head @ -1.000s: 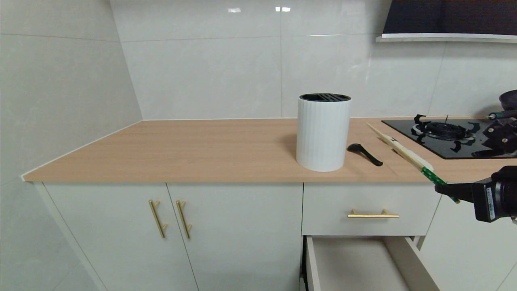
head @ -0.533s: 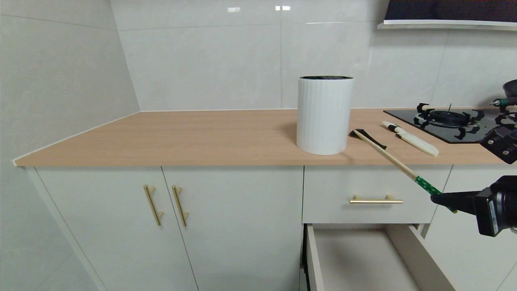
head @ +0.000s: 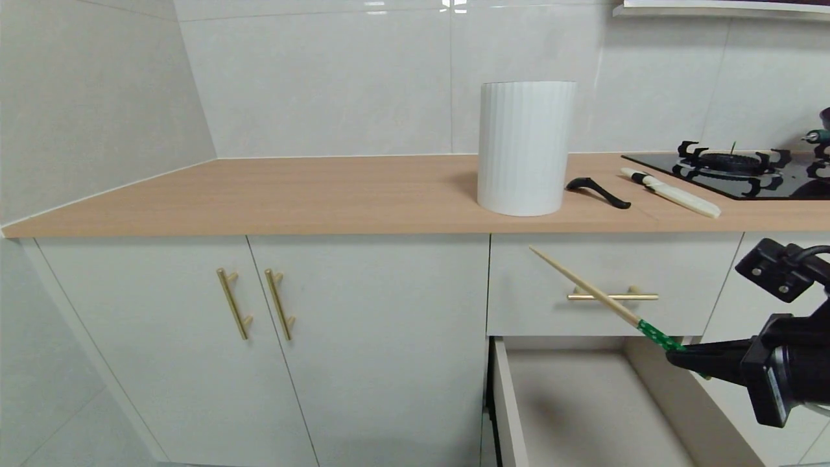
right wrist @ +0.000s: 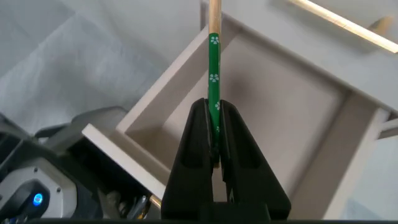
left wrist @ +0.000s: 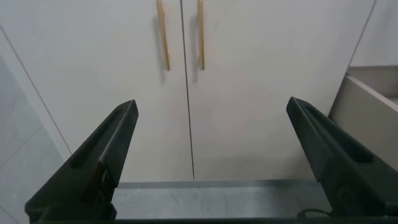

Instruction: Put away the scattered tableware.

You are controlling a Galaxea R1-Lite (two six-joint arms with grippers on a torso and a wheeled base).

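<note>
Pulled-out drawer (head: 503, 415) lies open from above (gold handle (head: 613, 296) juts overhead).

The chopstick (head: 596, 292) is showing pale bare wood, its near end wearing green dotted with small white flowers, pinched in the black right hand (head: 677, 355). On the tan wood-grain tabletop (head: 324, 194), a white ribbed canister (head: 525, 149) is standing. To its right are lying a black utensil (head: 596, 191) and a cream knife (head: 674, 192) with a black band. Gold handles (head: 613, 296) are gleaming on white cabinet fronts (head: 376, 337).
</note>
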